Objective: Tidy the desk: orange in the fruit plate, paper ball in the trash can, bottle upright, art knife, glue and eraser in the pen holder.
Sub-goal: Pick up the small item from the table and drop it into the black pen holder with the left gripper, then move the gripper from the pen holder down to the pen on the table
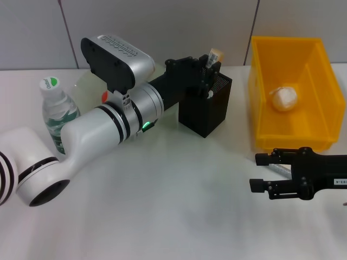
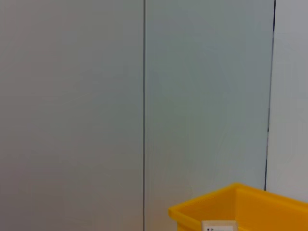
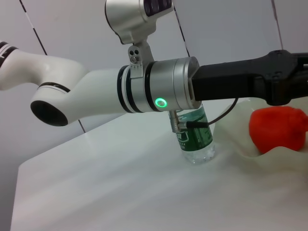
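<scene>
Pen holder (image 1: 207, 108): black mesh, mid-table beside trash can (image 1: 314, 65).
Left claw (image 1: 209, 73): over holder's rim; grip unclear.
Right claw (image 1: 259, 172): spread, empty, low near trash can.
Paper ball (image 1: 285, 98): inside trash can.
Bottle (image 1: 57, 111): upright.

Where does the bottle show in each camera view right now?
Head view: the bottle stands upright at far left, behind the left arm.
Left wrist view: not in it; only wall, the trash can rim and the top of a small white item.
Right wrist view: bottle centre, under the left arm.
Shared landmark: left arm's green light.
</scene>
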`<act>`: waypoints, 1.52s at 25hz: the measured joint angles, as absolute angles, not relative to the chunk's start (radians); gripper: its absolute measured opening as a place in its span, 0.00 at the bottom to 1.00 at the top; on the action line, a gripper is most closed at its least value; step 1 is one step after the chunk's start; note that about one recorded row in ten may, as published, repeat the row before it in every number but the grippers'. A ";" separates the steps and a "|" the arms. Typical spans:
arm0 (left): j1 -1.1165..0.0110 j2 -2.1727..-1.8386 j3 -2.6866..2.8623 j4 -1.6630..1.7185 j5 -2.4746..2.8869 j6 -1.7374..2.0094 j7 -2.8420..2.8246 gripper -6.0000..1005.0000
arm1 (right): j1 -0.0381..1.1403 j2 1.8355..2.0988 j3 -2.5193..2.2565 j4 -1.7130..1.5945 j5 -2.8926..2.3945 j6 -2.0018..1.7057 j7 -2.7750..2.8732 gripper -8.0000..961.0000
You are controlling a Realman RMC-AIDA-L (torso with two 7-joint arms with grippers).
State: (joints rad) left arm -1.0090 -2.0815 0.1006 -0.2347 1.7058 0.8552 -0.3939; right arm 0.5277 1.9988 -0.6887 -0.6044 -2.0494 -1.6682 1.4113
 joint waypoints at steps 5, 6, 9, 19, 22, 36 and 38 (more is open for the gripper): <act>-1.006 -2.082 0.098 -0.237 1.712 0.858 -0.393 0.30 | 0.528 1.999 -0.689 -0.604 -2.049 -1.664 1.411 0.82; -1.006 -2.082 0.098 -0.238 1.713 0.858 -0.393 0.33 | 0.528 1.999 -0.689 -0.604 -2.049 -1.664 1.411 0.82; -1.006 -2.082 0.097 -0.238 1.713 0.859 -0.393 0.40 | 0.528 1.999 -0.689 -0.604 -2.049 -1.664 1.411 0.82; -0.995 -2.081 0.097 -0.236 1.714 0.891 -0.397 0.68 | 0.528 1.999 -0.689 -0.604 -2.049 -1.663 1.411 0.82; -0.989 -2.079 0.097 -0.234 1.713 0.912 -0.408 0.69 | 0.528 1.999 -0.689 -0.604 -2.049 -1.663 1.411 0.82; -0.802 -2.068 0.110 0.018 2.046 1.490 -0.852 0.84 | 0.523 1.995 -0.689 -0.605 -2.049 -1.666 1.411 0.82; -0.774 -2.067 0.112 0.069 2.082 1.553 -0.905 0.84 | 0.523 1.994 -0.689 -0.605 -2.049 -1.666 1.411 0.82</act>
State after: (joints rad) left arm -0.7744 -2.0666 0.1125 0.0691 2.0818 1.5529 -0.9046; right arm 0.5235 1.9941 -0.6887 -0.6052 -2.0493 -1.6660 1.4113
